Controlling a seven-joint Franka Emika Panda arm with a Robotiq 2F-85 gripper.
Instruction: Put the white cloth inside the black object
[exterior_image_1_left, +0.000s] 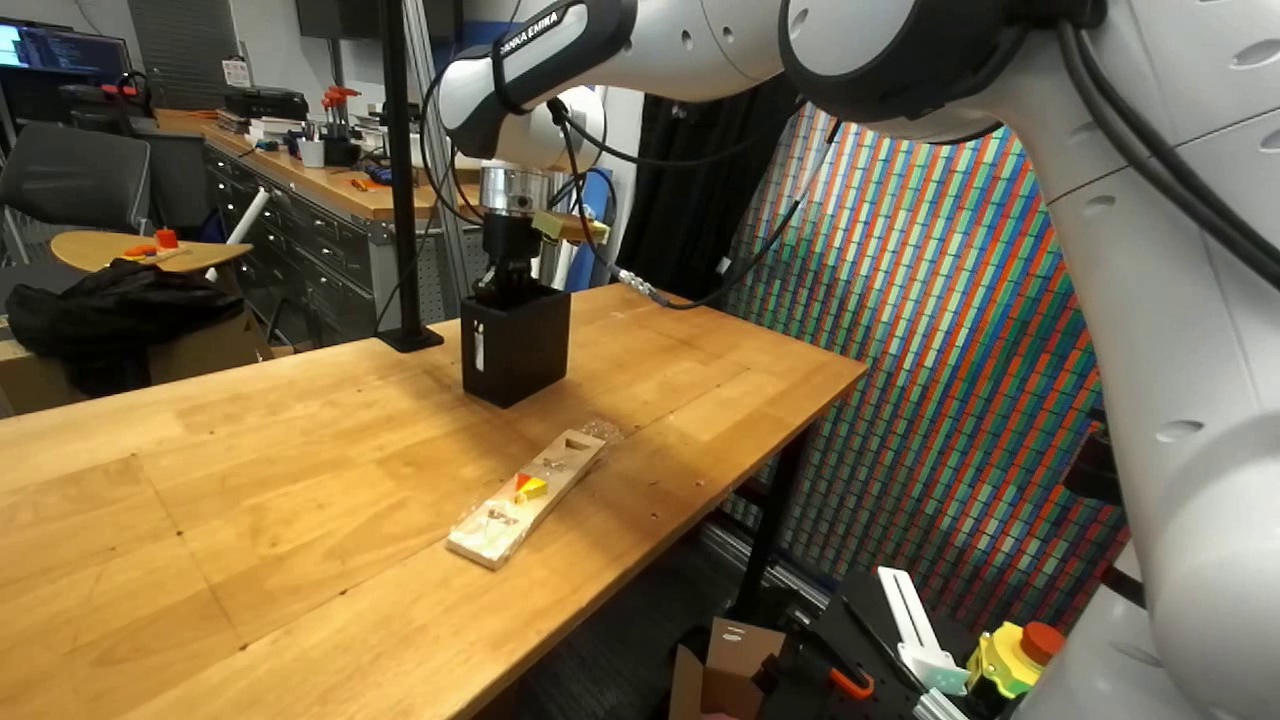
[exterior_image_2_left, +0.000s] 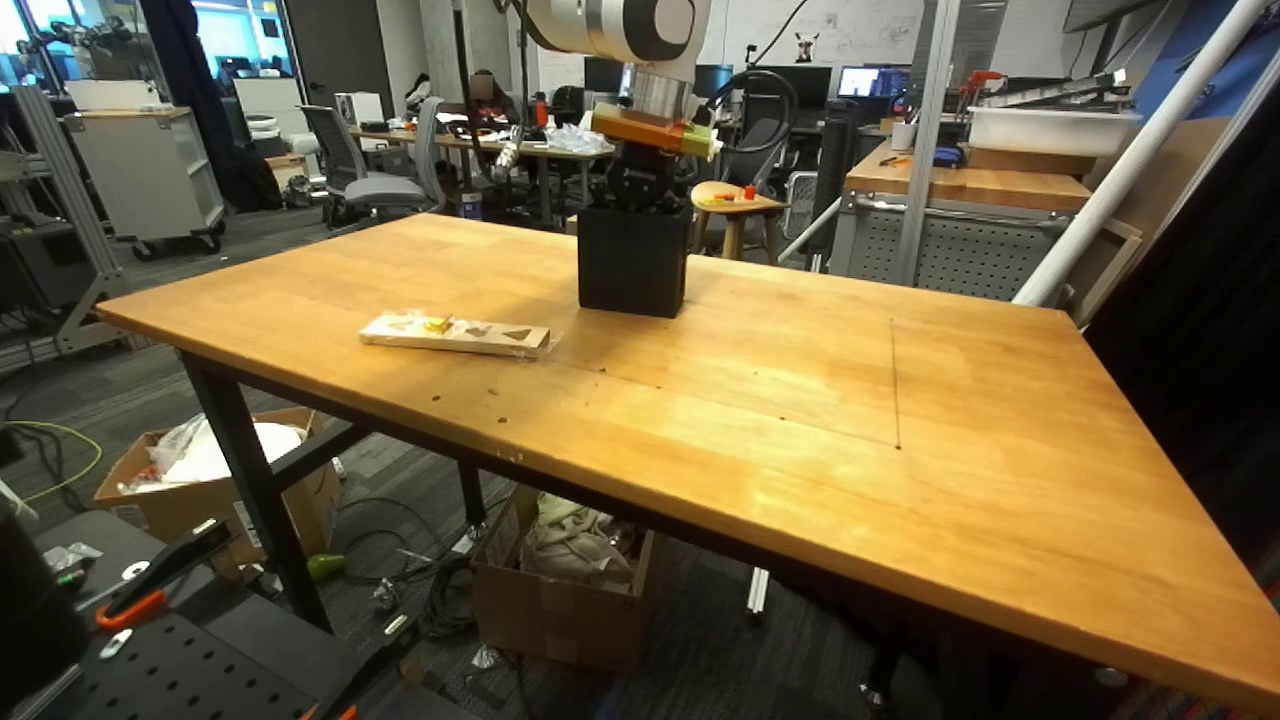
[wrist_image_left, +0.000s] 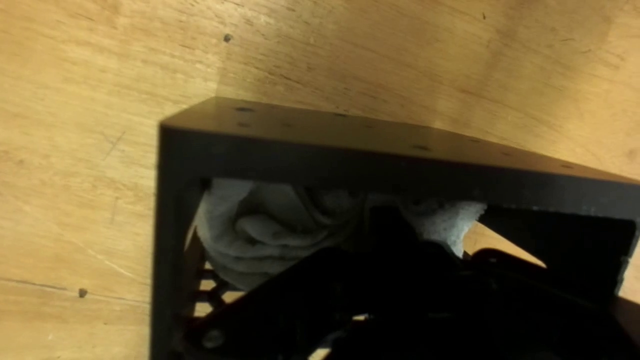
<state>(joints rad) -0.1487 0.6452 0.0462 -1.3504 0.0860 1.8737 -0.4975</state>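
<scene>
Cloth (wrist_image_left: 277, 232) sits bunched inside the black box (wrist_image_left: 310, 159), partly hidden by the shadowed, pressed-together claw (wrist_image_left: 392, 227).

Rough cloth (wrist_image_left: 270, 227), matt black box (exterior_image_2_left: 632, 262), smooth wooden table (exterior_image_2_left: 780, 385).

In the wrist view the hand (wrist_image_left: 392, 225) partly hides the white cloth (wrist_image_left: 260, 232) (the black box (wrist_image_left: 300, 157) is cropped).

A black box (exterior_image_1_left: 520, 350), honeycomb-patterned inside; in it a white cloth (wrist_image_left: 267, 237), shaded grey. The table (exterior_image_1_left: 300, 480) is honey-brown with wood grain, the wooden strip (exterior_image_1_left: 518, 510) pale tan with red and yellow. The robot arm (exterior_image_1_left: 710, 45) is white with black; at right, a backdrop (exterior_image_1_left: 900, 350) is gridded red, green and blue.
</scene>
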